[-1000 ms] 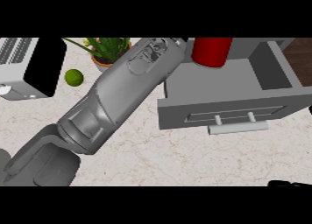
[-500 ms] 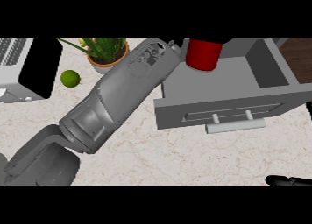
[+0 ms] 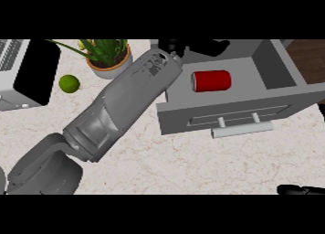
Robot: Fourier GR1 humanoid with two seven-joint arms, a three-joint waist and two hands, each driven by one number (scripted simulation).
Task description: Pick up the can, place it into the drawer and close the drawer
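Observation:
The red can [image 3: 211, 81] lies on its side inside the open grey drawer [image 3: 274, 65], near the drawer's left half. No hand touches it. My left forearm reaches up from the lower left, and my left hand [image 3: 207, 46] hovers over the drawer's far end, beyond the can, fingers spread; the view's upper edge partly cuts it off. The drawer's front panel with its pale handle [image 3: 235, 130] faces me. Only the straight fingers of my right hand [image 3: 305, 189] show, at the lower right corner.
A potted green plant [image 3: 108, 57] stands just left of my left forearm. A lime [image 3: 69, 83] lies left of it, next to a white and black appliance [image 3: 17, 73]. Dark wood [image 3: 317, 57] shows right of the drawer.
The can was upright in my left hand at the drawer's far end. It now lies on its side in the drawer, let go, and the hand has opened and drawn back beyond it.

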